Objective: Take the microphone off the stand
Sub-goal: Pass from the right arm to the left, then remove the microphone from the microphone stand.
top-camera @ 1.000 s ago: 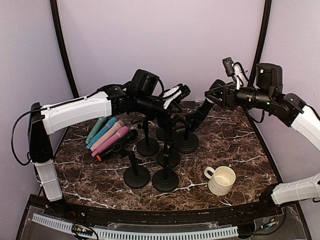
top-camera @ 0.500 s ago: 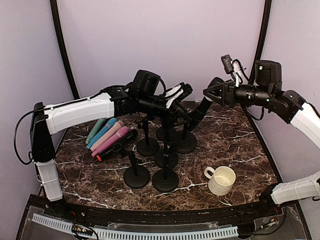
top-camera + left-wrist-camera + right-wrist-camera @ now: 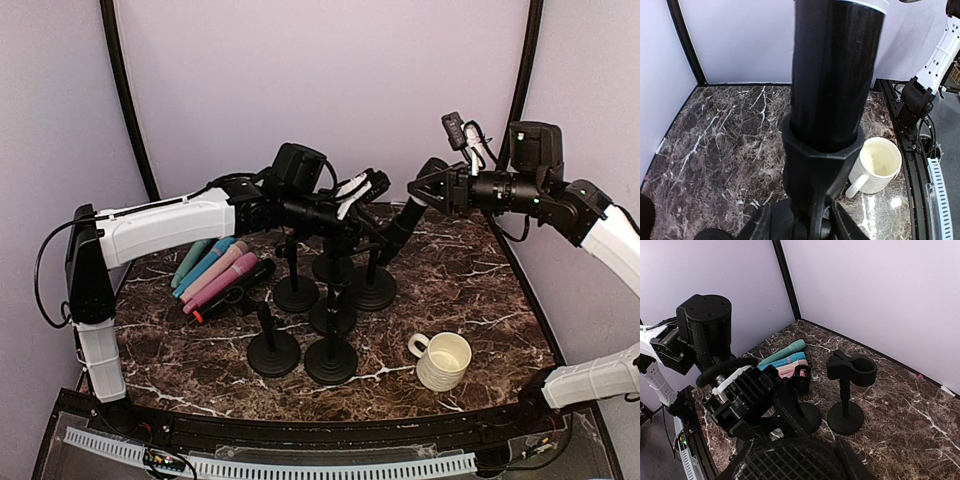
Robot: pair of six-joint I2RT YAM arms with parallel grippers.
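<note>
A black microphone [image 3: 408, 212] leans in the clip of a black stand [image 3: 372, 288] at the back middle of the marble table. My right gripper [image 3: 428, 187] is shut on its mesh head [image 3: 790, 462], which fills the bottom of the right wrist view. My left gripper [image 3: 370, 225] reaches in from the left, just under the clip. In the left wrist view the microphone's barrel [image 3: 832, 75] rises out of the clip's collar [image 3: 820, 165], and the left gripper [image 3: 807, 226] has its jaws closing around the stand's neck.
Several empty black stands [image 3: 331, 360] crowd the table's middle; one [image 3: 847, 390] shows in the right wrist view. A pile of teal, blue, pink and black microphones [image 3: 215, 270] lies at the left. A white mug [image 3: 442, 360] stands at the front right, also visible in the left wrist view.
The left gripper's jaws have narrowed around the stand's neck and the left arm has edged right. The right gripper has stayed in place, still holding the microphone's head.
</note>
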